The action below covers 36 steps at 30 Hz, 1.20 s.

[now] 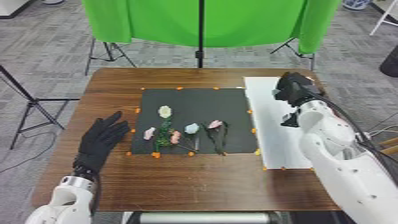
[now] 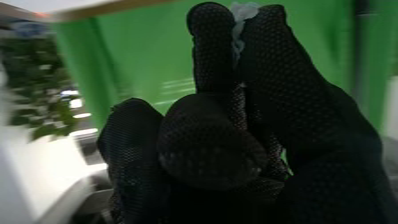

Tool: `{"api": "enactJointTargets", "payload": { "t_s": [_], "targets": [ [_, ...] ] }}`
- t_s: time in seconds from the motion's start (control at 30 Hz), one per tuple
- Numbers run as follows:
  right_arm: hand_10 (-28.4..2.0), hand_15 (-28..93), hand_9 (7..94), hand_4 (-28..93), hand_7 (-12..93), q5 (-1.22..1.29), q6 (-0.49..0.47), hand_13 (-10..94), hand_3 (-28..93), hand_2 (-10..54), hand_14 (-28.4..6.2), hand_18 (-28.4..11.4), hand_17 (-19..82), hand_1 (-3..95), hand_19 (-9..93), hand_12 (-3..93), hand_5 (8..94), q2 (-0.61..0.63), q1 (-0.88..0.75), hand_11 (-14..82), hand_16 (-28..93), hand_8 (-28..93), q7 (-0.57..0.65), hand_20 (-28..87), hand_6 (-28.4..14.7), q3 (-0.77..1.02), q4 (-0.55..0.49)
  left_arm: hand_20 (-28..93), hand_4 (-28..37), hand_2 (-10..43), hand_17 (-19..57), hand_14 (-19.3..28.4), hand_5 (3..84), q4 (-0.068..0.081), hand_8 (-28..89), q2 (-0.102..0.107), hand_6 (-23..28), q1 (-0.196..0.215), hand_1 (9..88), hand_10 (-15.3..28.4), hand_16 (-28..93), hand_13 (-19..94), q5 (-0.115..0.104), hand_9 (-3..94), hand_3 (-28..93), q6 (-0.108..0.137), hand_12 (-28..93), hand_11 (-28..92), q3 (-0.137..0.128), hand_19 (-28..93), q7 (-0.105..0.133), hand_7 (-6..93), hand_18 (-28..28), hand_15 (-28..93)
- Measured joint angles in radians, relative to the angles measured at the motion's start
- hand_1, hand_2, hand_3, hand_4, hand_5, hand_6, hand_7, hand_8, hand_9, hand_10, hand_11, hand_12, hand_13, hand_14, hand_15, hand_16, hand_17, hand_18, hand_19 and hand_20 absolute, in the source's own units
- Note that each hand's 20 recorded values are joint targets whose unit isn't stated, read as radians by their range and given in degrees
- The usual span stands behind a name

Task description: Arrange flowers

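Right hand [image 2: 215, 145] pinches a pale thing [image 2: 242, 11], and I judge 5 flowers [image 1: 164, 111] on the mat [image 1: 202, 104] left of it need arranging.

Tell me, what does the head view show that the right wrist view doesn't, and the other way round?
Head view: the left hand, and flowers lying on a dark mat beside a white sheet on the table.
Right wrist view: a pale blue thing pinched in the fingers, and blurred leaves.
Both: the right hand and the green cloth.
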Motion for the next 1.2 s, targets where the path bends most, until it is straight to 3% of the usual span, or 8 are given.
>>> {"api": "enactJointTargets", "payload": {
  "t_s": [0.13,0.23,0.47,0.67,0.8,0.9,1.2],
  "targets": [
    [-8.3,61,91.7,-14,20,0.041,-0.067,94,52,-9.5,0.0,-9.7,68,64.4,93,32.8,77.3,0.022,-0.037,11.2,31,6,-0.008,56,0.9,-0.024,-0.118,18,-24.4,-1.8,2.2,17.2,41.8,0.0,-4,0.0,4.7,0.0,19.6,13.8,7,32,0.0,42.1,63,-0.001,15,13,0.0,4,0.0,4.5,14.7,9],
    [-8.3,61,91.4,-14,20,0.071,-0.081,94,52,-9.5,0.0,-9.7,68,64.1,93,32.9,76.9,0.017,-0.056,10.8,31,6,-0.022,56,1.0,-0.056,-0.15,18,-24.4,-1.8,2.2,17.2,41.8,0.0,-4,-0.001,4.7,-0.001,19.6,13.9,7,32,0.001,42.1,64,-0.001,15,13,0.0,4,-0.001,4.5,14.6,9],
    [-8.4,59,88.4,-13,21,0.079,-0.105,94,49,-8.8,-0.1,-9.6,67,62.7,93,33.8,73.6,-0.012,-0.104,9.6,34,5,-0.057,57,1.5,-0.118,-0.156,18,-24.3,-2.4,2.2,17.4,41.9,0.001,-4,-0.001,4.7,-0.002,19.1,13.8,7,32,0.002,42.3,64,-0.003,15,13,0.001,4,-0.001,4.8,14.7,10],
    [-10.4,59,82.9,-11,19,0.081,-0.151,93,47,-9.5,-0.2,-9.6,66,58.5,93,29.4,69.3,-0.031,-0.13,13.3,35,5,-0.067,57,1.1,-0.124,-0.157,18,-24.5,-2.7,2.2,17.5,42.0,0.002,-4,-0.001,4.7,-0.003,18.9,14.0,7,32,0.003,42.4,64,-0.01,15,14,0.001,4,0.0,5.0,14.8,10],
    [-12.0,59,78.3,-12,17,0.084,-0.16,92,53,-9.5,-0.3,-9.8,65,51.0,93,21.0,65.6,-0.038,-0.142,19.3,34,2,-0.069,57,1.0,-0.119,-0.16,18,-24.5,-2.7,2.1,17.5,41.8,0.003,-4,-0.001,4.6,-0.004,18.8,14.0,7,32,0.003,42.5,64,-0.011,15,14,0.002,4,-0.001,5.0,14.9,10],
    [-12.7,59,75.7,-14,17,0.085,-0.173,92,58,-9.5,-0.4,-9.9,65,46.5,93,20.5,62.5,-0.043,-0.152,19.6,34,-9,-0.069,57,0.6,-0.106,-0.165,17,-24.5,-2.8,2.1,17.5,41.3,0.003,-4,-0.001,4.5,-0.004,18.8,14.0,7,32,0.003,42.5,64,-0.012,15,14,0.002,4,-0.001,5.1,14.9,10],
    [-14.3,59,68.8,-14,12,0.075,-0.266,90,55,-9.5,-0.6,-10.7,64,38.1,93,21.3,54.4,-0.046,-0.182,18.4,34,-8,-0.071,57,-1.2,-0.053,-0.198,17,-24.4,-3.0,2.1,17.5,40.8,0.003,-4,0.0,4.5,-0.004,18.8,13.9,7,32,0.003,42.3,64,-0.014,15,14,0.002,4,-0.001,4.8,15.0,10]
  ]
}}
